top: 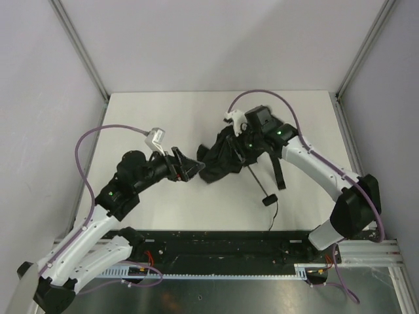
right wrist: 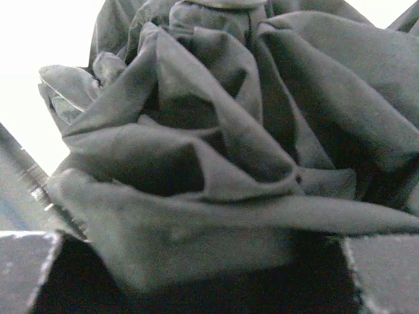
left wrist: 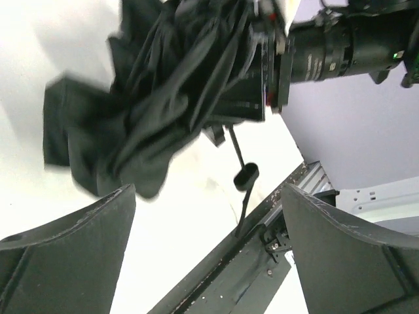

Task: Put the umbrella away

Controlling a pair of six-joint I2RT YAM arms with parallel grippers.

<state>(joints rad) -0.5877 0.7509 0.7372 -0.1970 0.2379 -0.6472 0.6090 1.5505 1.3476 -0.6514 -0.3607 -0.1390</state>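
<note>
My left gripper (top: 188, 169) hangs open and empty at nine o'clock of the crumpled black fabric folding umbrella (top: 221, 161), while my right gripper (top: 243, 140) clamps its bunched canopy at one o'clock. It hangs in the air above the white table (top: 144, 118), its small black handle (top: 268, 200) trailing toward five o'clock. I judge I'm shaking out the folds, and my left needs a fresh bite.

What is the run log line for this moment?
left gripper: open, empty | right gripper: shut on umbrella | umbrella: canopy bunched, loose
</note>
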